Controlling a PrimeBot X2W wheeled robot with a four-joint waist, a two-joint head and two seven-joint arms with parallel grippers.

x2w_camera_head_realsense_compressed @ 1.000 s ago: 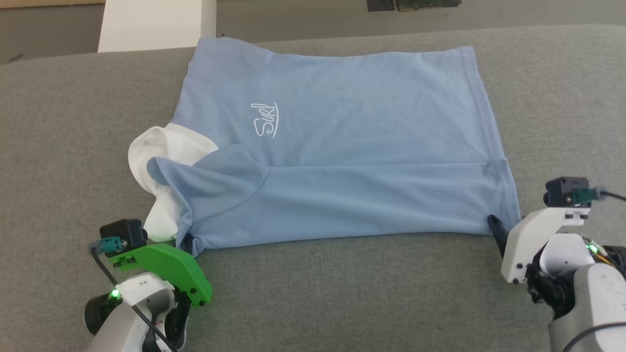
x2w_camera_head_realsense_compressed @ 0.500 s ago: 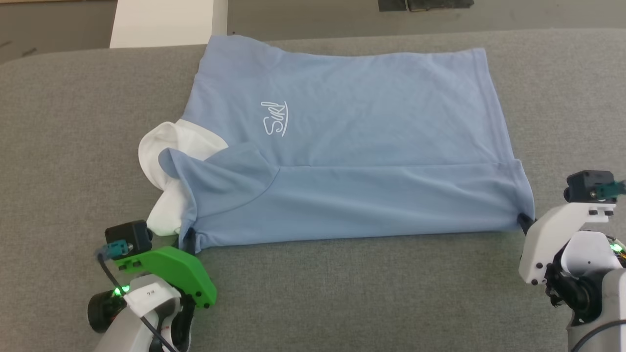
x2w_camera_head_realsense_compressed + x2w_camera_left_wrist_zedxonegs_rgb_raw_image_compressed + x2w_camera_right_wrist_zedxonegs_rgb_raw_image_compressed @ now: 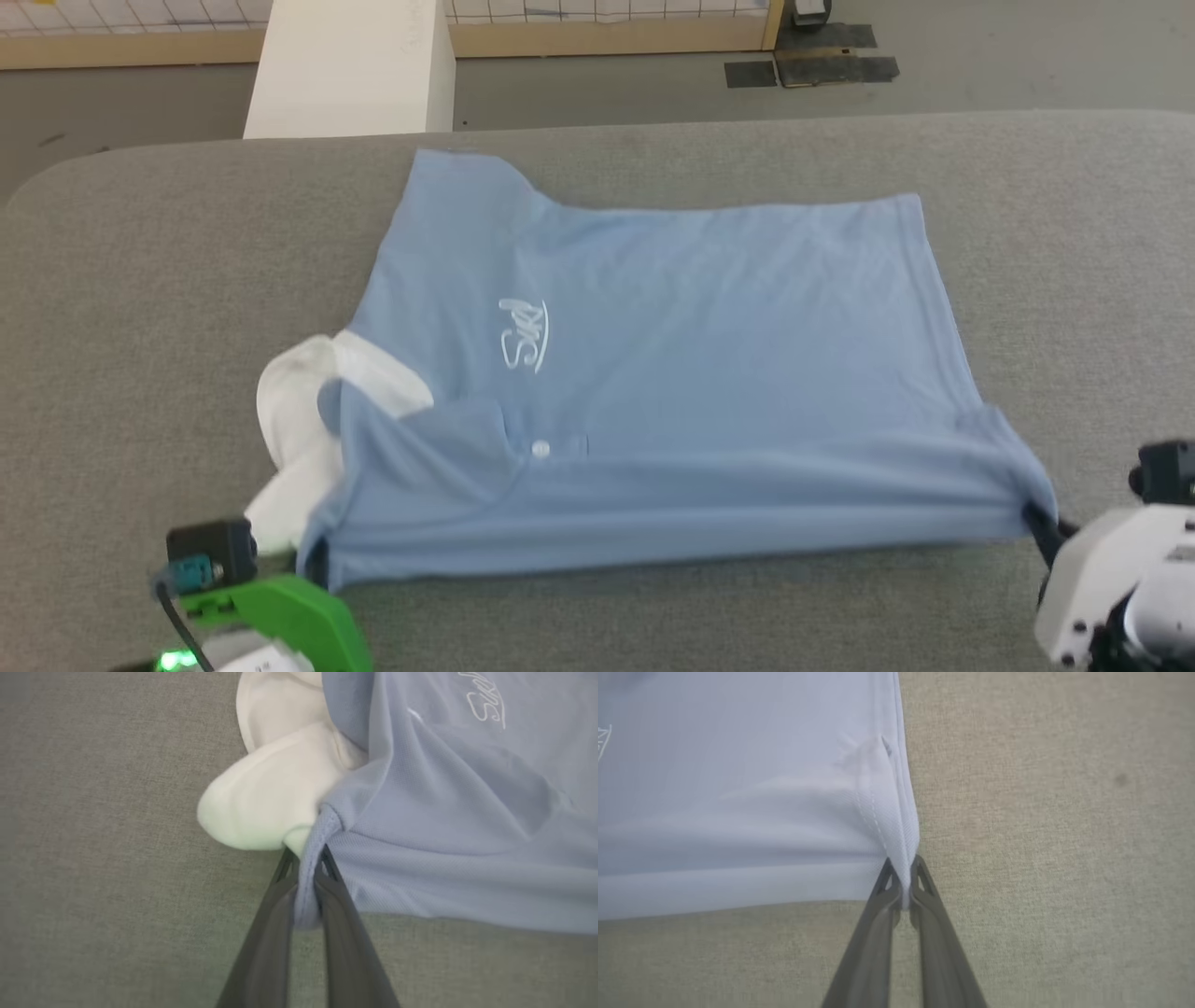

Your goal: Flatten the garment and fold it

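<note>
Two near corners are being pinched: the left gripper (image 3: 313, 560) is clamping the collar-side corner at lower left, the right gripper (image 3: 1036, 518), just closed, the hem corner at lower right, likely readying the light blue short-sleeved polo shirt (image 3: 672, 373) spreading mid-frame over the grey fabric tabletop (image 3: 140, 280) for folding.

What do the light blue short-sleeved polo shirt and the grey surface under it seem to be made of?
The light blue polo shirt is probably a soft piqué knit, matte: a fine dotted texture shows close up, and it gathers in limp folds. The grey surface is apparently a woven fabric covering, matte and flecked, with a visible grain.
</note>
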